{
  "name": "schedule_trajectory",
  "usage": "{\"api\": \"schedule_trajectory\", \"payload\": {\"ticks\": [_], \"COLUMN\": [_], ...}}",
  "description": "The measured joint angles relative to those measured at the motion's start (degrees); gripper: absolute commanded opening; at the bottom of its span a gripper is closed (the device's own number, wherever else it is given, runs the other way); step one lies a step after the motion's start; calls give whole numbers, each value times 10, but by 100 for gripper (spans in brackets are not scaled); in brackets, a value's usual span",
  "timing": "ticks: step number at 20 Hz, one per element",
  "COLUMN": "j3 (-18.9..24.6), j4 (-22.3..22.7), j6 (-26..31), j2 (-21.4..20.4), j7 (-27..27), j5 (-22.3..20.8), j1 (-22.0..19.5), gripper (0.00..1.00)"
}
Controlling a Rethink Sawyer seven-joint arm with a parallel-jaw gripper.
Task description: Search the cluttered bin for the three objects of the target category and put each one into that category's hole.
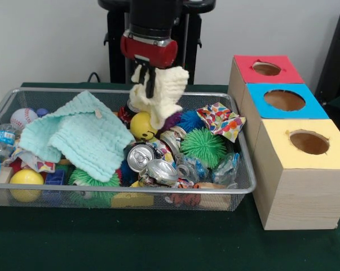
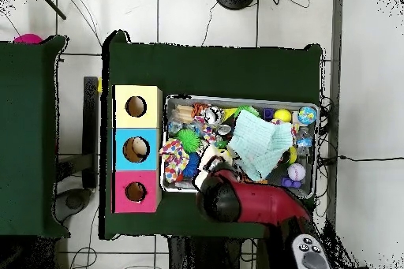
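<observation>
The silver wire-mesh bin is full of clutter. My gripper hangs over the bin's far middle and is shut on a pale yellow cloth, which dangles above the pile. A mint green cloth lies spread on the left part of the pile. A patterned colourful cloth lies at the bin's right side. Three wooden boxes stand to the right of the bin, each with a round hole: red top, blue top, yellow top.
The bin also holds a yellow smiley ball, crushed silver cans, a green spiky ball, a baseball, a yellow ball and other small items. The table is dark green. The robot's pedestal stands behind the bin.
</observation>
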Motion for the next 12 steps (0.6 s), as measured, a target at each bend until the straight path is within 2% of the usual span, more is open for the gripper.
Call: {"api": "schedule_trajectory", "payload": {"ticks": [6,12], "j3": [20,40], "j4": [-1,-2], "j6": [24,24], "j2": [-38,-41], "j7": [0,0], "j5": [-38,-75], "j1": [-52,-92], "gripper": [0,0]}}
